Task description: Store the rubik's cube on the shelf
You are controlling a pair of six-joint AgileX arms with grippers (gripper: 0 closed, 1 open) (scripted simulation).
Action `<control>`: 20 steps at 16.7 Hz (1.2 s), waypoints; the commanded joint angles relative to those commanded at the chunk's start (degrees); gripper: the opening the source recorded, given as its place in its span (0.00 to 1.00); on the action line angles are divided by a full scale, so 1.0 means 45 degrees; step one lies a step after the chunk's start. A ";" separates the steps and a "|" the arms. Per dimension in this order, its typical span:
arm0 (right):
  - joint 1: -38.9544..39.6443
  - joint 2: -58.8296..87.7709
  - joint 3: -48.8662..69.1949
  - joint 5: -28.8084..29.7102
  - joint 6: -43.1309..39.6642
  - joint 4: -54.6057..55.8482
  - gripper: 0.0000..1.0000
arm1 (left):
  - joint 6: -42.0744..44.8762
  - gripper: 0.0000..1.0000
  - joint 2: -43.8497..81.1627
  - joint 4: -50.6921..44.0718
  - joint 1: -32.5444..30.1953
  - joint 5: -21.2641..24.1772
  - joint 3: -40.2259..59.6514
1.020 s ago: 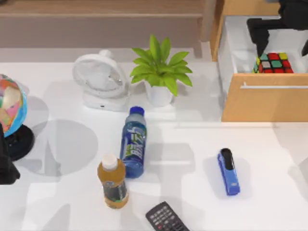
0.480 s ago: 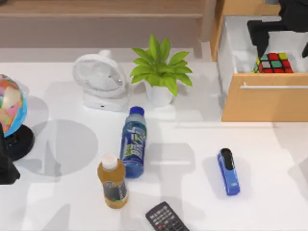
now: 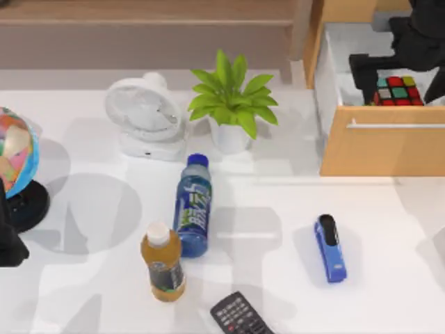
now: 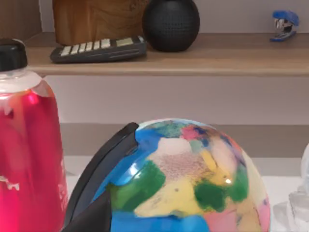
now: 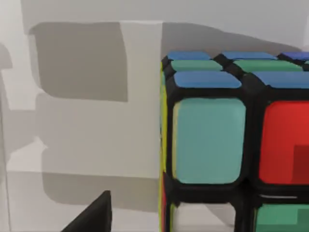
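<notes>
The white tabletop [image 3: 389, 229] takes up most of the top view, with the shelf [image 3: 146, 28] running as a long wooden ledge across the upper left of the frame. At the upper right stands an orange-wood cabinet with its drawer [image 3: 382, 142] pulled open, white inside.

The right arm reaches down into that drawer from the upper right corner, and the right claw [image 3: 398, 69] hangs directly over the rubik's cube [image 3: 398, 91], which sits on the drawer floor against the inside of the drawer front. One dark finger stands just left of the cube and the other comes down at its right edge, so the claw looks spread wide enough to straddle it; whether the fingers touch the cube yet I cannot tell. In the right wrist view the cube [image 5: 231, 145] is very close, with a sliver of one finger [image 5: 91, 217] beside it and a gap between them.

My judgement is that the grasp is about to be made: the cube lies straight below the claw, it has no long axis to align to, and the right arm is far nearer than the left. After lifting, the cube must travel leftward across the frame to the shelf.

The left arm is parked at the lower left edge, beside the globe [image 3: 15, 149].
</notes>
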 joint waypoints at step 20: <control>-0.0025 0.0291 0.0195 -0.0015 0.0007 0.0194 0.02 | 0.0000 1.00 0.0000 0.0000 0.0000 0.0000 0.0000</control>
